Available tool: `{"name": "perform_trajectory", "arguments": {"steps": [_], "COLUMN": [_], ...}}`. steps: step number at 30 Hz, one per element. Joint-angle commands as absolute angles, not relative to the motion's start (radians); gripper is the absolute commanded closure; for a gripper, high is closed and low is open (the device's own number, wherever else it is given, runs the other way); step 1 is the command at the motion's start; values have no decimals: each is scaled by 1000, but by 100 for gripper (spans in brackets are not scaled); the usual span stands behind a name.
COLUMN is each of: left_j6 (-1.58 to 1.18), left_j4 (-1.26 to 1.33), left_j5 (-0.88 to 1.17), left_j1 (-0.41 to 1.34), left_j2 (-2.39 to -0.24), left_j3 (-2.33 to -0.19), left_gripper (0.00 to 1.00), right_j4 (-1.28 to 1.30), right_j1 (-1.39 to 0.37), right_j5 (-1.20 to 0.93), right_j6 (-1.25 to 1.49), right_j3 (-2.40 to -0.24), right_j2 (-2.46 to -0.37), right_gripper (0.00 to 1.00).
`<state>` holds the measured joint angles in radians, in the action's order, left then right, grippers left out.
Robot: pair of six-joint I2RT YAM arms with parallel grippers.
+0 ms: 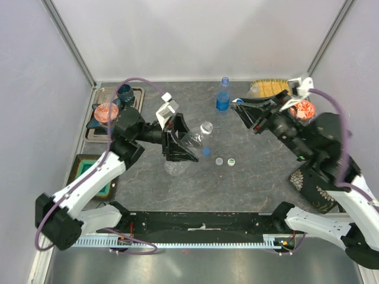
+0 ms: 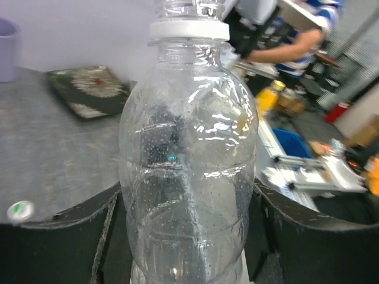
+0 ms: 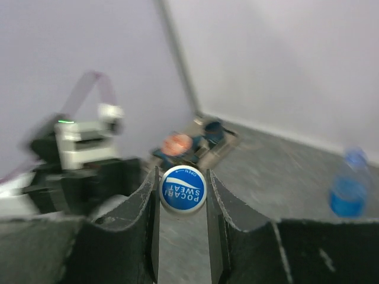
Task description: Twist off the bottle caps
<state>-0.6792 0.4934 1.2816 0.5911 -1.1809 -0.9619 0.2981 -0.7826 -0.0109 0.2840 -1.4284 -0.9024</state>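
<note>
Now the left gripper (image 1: 182, 143) clamps the bottle (image 1: 198, 136) by its body, neck pointing out past the jaws toward the right gripper (image 1: 241, 109), whose jaws pinch a blue cap (image 3: 183, 189) apart from it.

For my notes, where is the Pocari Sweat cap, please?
The Pocari Sweat cap is pinched in the right gripper, mid-frame in the right wrist view, near the blue-labelled bottle.
</note>
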Motion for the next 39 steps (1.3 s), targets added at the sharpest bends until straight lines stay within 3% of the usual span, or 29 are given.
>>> {"name": "perform_trajectory", "arguments": {"steps": [1,2,6,17,32,34,35,39], "left_j6": [-312,-292,-244,-249,-249,-245,-244,-238], "left_j4": [82,66,35,-61,-64,-71,-71,-78], "left_j5": [811,632,408,354,377,377,376,374], "left_j1": [583,583,583,583,583,583,583,583], "left_j2": [-948,-898,-712,-540,-522,-522,-522,-522], "left_j3": [-931,-881,-775,-677,-653,-657,-655,-660], "left_gripper": [58,58,57,58,57,57,57,57], "right_j4": [445,433,324,65,107,135,138,144], "right_j1": [-770,-767,-765,-770,-850,-862,-865,-884], "right_j5": [376,341,262,140,150,169,173,184], "right_j6": [340,360,440,491,511,511,511,526], "right_j3": [-1214,-1165,-967,-830,-831,-839,-838,-818], "right_j2": [-973,-991,-1072,-1482,-1664,-1669,-1666,-1635], "right_gripper": [100,100,100,100,99,85,70,50]}}
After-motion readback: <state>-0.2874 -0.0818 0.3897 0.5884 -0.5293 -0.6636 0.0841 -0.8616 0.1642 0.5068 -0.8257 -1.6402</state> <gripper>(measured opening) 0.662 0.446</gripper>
